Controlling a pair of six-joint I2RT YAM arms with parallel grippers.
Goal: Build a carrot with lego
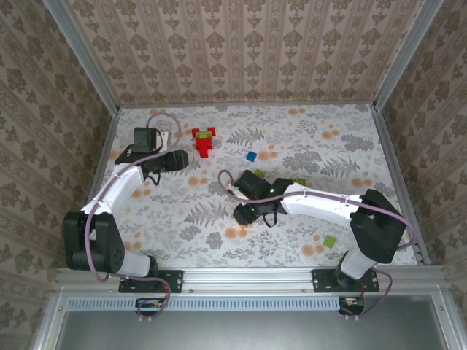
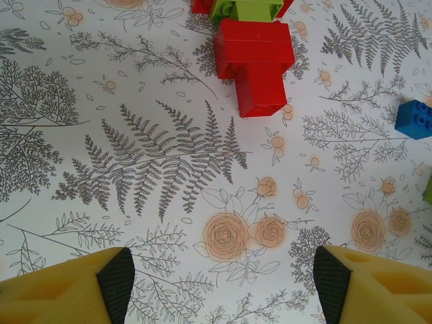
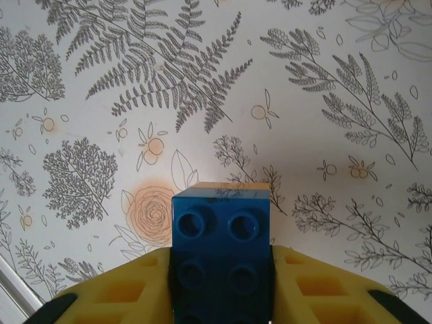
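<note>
Fern-printed bench (image 1: pixel 306 138) is bearing a red-and-green lego stack (image 2: pixel 253 61) at far left.
Right claw (image 3: pixel 221 283) is pinching a blue brick (image 3: pixel 221 229) by its flat sides, likely light, stiff, slippery; left claw (image 2: pixel 223 283) is hovering open, empty.

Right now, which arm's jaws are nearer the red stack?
Left. The left jaws stand open just short of the red stack; the right jaws, holding a blue brick, are farther away, to its right.

Your cloth (image 1: pixel 314 138) reads white, printed with grey ferns and pale orange roses; the walls (image 1: pixel 241 51) are beige damask. The red brick stack (image 2: pixel 255 64) meets a lime-green brick (image 2: pixel 246 10). You have a loose blue brick (image 2: pixel 418 119) and a dark blue brick (image 3: pixel 221 250) edged orange. The right fingers (image 3: pixel 115 293) are yellow, with black pads.
</note>
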